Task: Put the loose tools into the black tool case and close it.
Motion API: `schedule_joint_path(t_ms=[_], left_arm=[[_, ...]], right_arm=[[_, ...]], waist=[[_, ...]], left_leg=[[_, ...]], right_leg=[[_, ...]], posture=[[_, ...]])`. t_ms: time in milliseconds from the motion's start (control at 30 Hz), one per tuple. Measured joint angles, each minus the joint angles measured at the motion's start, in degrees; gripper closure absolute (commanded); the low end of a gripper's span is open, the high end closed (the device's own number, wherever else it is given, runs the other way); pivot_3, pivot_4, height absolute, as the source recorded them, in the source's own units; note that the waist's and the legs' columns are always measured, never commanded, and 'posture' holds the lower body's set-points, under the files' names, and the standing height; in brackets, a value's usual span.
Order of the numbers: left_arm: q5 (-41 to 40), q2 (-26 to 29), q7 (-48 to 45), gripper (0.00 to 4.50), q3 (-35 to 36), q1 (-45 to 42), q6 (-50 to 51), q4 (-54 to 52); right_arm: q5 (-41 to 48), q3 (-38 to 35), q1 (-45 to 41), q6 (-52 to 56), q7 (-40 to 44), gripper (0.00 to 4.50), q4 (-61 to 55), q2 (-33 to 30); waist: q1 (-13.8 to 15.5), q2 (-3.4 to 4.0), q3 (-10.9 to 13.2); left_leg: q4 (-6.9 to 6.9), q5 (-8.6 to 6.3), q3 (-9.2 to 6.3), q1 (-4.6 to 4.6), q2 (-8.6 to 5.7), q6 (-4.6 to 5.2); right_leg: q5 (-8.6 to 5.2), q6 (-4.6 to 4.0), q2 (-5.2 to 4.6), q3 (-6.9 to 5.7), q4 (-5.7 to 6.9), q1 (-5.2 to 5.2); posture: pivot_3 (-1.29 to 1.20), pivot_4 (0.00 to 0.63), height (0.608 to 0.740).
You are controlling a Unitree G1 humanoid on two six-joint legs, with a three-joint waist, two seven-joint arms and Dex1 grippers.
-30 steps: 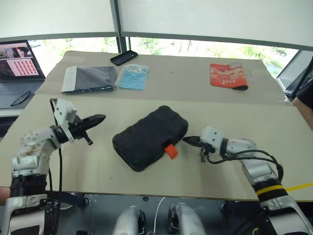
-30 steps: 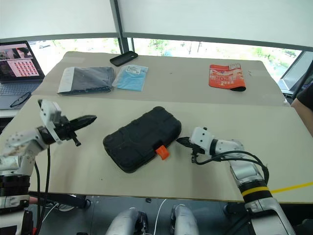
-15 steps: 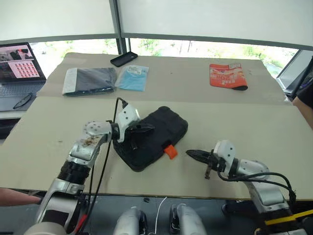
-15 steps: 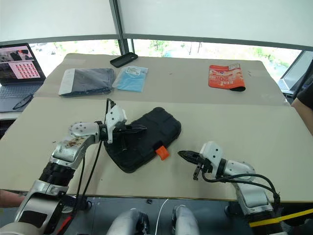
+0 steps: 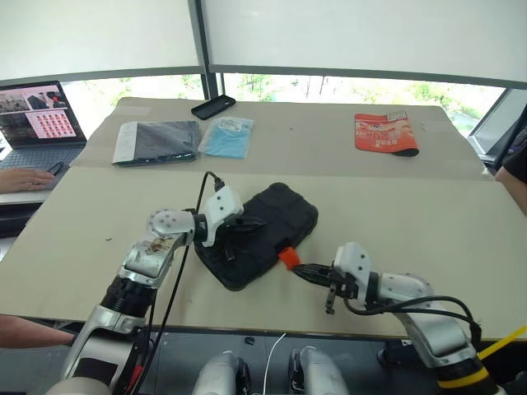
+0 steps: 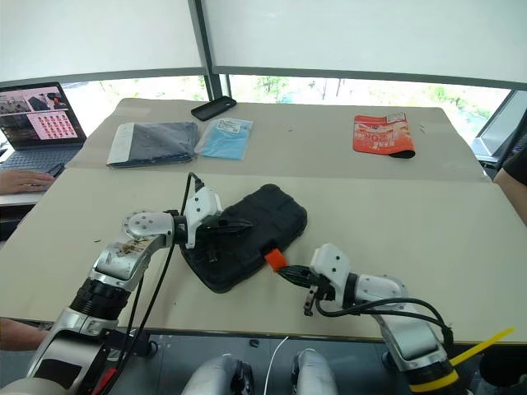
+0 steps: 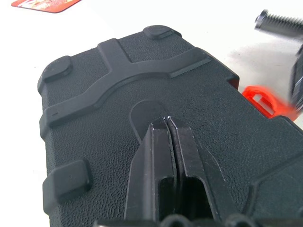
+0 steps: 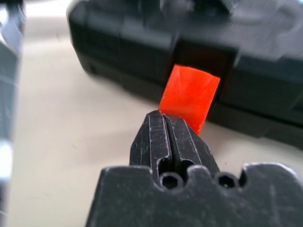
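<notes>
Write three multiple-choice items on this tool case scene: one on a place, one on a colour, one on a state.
1. Where does the left end effector sit?
A. over the black tool case's lid
B. beside the laptop
C. on the red packet

2. What colour is the case's latch?
A. blue
B. orange
C. white

3. How does the case lie?
A. open, halves flat
B. closed
C. standing on its edge

Answers:
1. A, the left wrist view shows shut fingers over the textured lid.
2. B, the orange tab sits at the case's near edge, just ahead of the shut right end effector.
3. B, only the outer shell shows.
</notes>
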Motion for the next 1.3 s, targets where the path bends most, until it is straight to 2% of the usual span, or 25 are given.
schedule_joint_path(t_ms=[633, 967, 1300], left_arm=[[-0.19, 0.57, 0.94, 4.41, 1.48, 2.16, 0.75, -2.08], [0.13, 0.31, 1.24, 4.41, 1.54, 2.23, 0.77, -1.98], [0.18, -0.93, 0.77, 4.41, 1.33, 2.12, 0.74, -1.96]], right_arm=[[-1.92, 0.82, -5.17, -0.72, -1.17, 4.50, 8.03, 7.86], [4.18, -1.24, -4.13, 2.67, 2.79, 4.50, 1.92, 5.86], [4.01, -1.67, -11.01, 0.10, 3.03, 4.50, 5.04, 6.68]], waist=[[-0.14, 0.03, -0.04], [-0.17, 0.03, -0.04], [0.14, 0.15, -0.14]], left_leg=[[-0.06, 0.01, -0.01, 0.04, 0.04, -0.09], [-0.08, -0.09, -0.02, 0.08, 0.04, -0.20], [-0.09, -0.27, -0.01, 0.03, 0.00, -0.16]], right_leg=[[-0.04, -0.02, -0.07, 0.05, 0.01, -0.02], [-0.04, -0.03, -0.10, 0.05, 0.00, -0.01], [-0.08, 0.02, -0.10, -0.03, -0.14, 0.05]], posture=[[0.00, 0.150, 0.740], [0.00, 0.150, 0.740], [0.00, 0.150, 0.740]])
